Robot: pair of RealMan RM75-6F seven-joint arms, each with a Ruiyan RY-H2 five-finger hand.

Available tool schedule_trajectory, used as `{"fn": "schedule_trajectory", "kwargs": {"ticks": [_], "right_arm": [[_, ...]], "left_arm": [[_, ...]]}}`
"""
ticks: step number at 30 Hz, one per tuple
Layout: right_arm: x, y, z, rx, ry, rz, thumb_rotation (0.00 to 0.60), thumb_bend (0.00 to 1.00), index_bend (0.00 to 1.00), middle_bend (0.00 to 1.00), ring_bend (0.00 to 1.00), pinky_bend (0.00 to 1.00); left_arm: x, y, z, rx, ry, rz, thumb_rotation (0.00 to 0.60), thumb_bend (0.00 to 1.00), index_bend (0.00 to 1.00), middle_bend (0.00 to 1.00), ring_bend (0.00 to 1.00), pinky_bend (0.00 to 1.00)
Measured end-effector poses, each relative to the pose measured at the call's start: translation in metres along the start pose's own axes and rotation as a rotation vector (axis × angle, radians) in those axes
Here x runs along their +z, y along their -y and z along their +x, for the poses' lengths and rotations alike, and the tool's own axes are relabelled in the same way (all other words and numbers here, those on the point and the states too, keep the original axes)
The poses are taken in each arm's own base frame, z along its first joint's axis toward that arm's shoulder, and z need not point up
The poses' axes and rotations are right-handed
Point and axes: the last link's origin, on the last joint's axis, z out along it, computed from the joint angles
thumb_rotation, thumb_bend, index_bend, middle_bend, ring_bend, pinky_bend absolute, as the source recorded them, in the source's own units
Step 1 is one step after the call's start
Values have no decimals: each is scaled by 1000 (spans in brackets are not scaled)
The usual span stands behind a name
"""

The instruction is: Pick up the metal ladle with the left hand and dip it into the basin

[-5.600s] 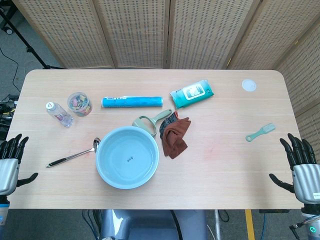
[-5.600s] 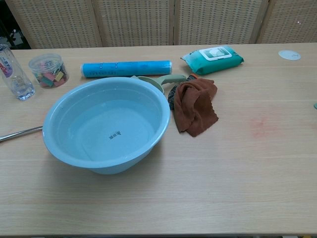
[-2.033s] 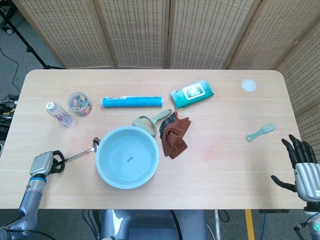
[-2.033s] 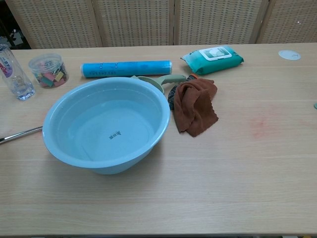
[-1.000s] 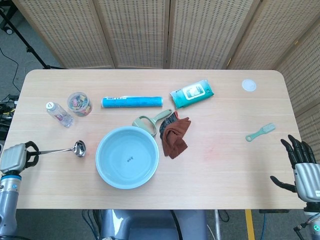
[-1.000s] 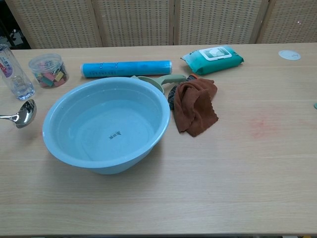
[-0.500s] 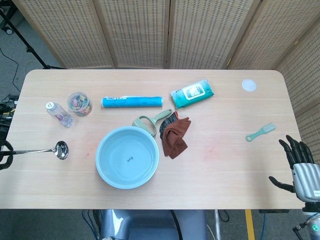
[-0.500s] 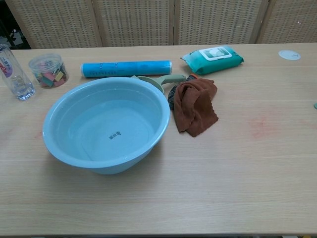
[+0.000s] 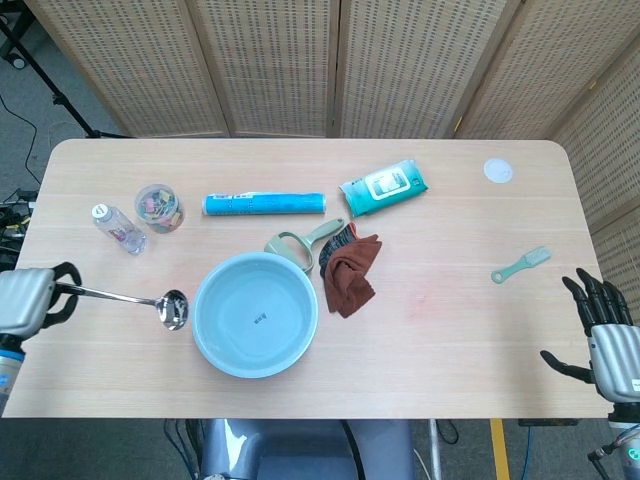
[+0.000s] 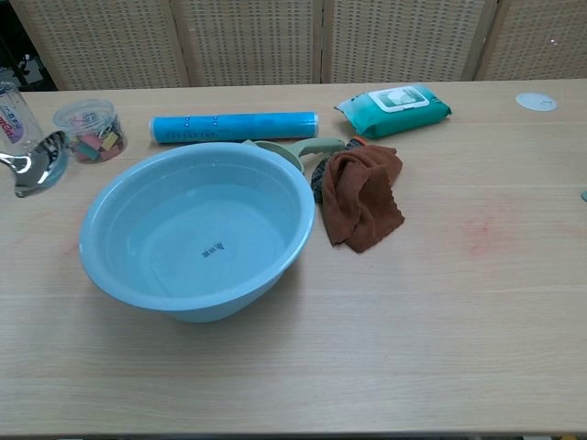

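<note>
Left hand [image 9: 25,300] gripped the metal ladle [image 9: 130,297] by its handle end, bowl raised just left of the blue basin [image 9: 255,314], outside its rim. Right hand [image 9: 606,343] held nothing, fingers spread, off the worktop [image 9: 450,330] edge.

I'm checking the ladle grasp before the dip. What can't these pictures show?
- Left hand: slightly cut off by the head view's left edge; absent from chest view.
- Metal ladle: chest view's left edge hides its handle.
- Light blue basin: its print is too small to read.
</note>
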Motion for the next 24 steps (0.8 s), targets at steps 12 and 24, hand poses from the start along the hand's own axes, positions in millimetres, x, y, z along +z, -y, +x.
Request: {"fn": "schedule_trajectory", "kwargs": {"ticks": [12,24], "right_arm": [[1,-3,1,9,6,-11,600,0,0,0,0,0],[3,-6,3,18,7,-19,600,0,0,0,0,0]], "left_arm": [[60,-87,-3,77,171,-163,600,588,898,1000,946,884],[88,-166,-20,246,187,-234,600,587,902,1000,946,884]]}}
